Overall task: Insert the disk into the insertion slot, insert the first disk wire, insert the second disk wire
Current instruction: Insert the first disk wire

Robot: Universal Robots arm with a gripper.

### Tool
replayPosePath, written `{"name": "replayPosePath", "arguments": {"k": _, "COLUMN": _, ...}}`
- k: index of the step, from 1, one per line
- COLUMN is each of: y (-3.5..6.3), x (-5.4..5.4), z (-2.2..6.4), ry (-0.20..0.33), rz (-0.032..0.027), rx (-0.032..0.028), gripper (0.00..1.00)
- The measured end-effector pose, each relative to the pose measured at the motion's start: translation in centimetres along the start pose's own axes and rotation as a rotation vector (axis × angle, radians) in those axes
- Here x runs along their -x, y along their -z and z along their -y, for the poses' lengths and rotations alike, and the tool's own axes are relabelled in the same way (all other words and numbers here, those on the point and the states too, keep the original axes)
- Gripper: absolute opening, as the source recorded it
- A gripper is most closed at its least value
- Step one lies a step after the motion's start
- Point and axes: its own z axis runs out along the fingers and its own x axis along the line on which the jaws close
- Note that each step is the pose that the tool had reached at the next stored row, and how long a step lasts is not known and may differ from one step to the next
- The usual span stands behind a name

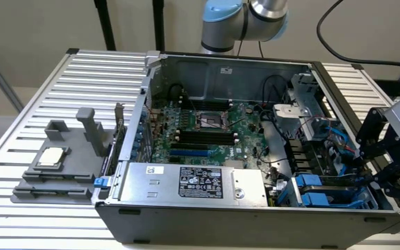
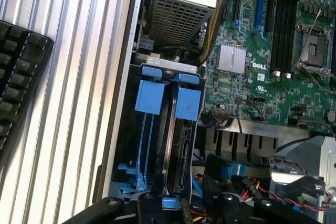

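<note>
I've got the gripper (image 1: 371, 177) at the PC case's (image 1: 255, 225) near corner, exterior view's right, over the insertion slot (image 2: 128, 145), disk (image 2: 185, 145) on edge between its blue rails (image 2: 146, 129), prob. lined up w/ them to slide; jaw state: can't tell.

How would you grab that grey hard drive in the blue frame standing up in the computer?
Probably pinch the silver-grey hard drive in its bright blue plastic carrier across its thin exposed edge, near a blue end tab, coming through the open side of the dark grey computer case. It stands on edge in the dark metal bay with blue rails, so its broad faces are walled in.
</note>
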Motion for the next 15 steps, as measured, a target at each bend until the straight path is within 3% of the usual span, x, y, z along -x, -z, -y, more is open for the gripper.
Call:
{"name": "replayPosePath", "arguments": {"k": 1, "y": 0.0, "x": 0.0, "z": 0.01, "ry": 0.005, "rz": -0.0003, "rx": 0.001, "gripper": 0.43}}
{"name": "replayPosePath", "arguments": {"k": 2, "y": 0.01, "x": 0.0, "z": 0.03, "ry": 0.012, "rz": -0.0006, "rx": 0.0023, "gripper": 0.36}}
{"name": "replayPosePath", "arguments": {"k": 10, "y": 0.04, "x": -0.02, "z": 0.25, "ry": 0.059, "rz": 0.0016, "rx": 0.0098, "gripper": 0.36}}
{"name": "replayPosePath", "arguments": {"k": 12, "y": 0.02, "x": -0.01, "z": 0.28, "ry": 0.065, "rz": 0.0074, "rx": 0.0087, "gripper": 0.36}}
{"name": "replayPosePath", "arguments": {"k": 15, "y": 0.01, "x": 0.0, "z": 0.3, "ry": 0.074, "rz": 0.0266, "rx": 0.0015, "gripper": 0.36}}
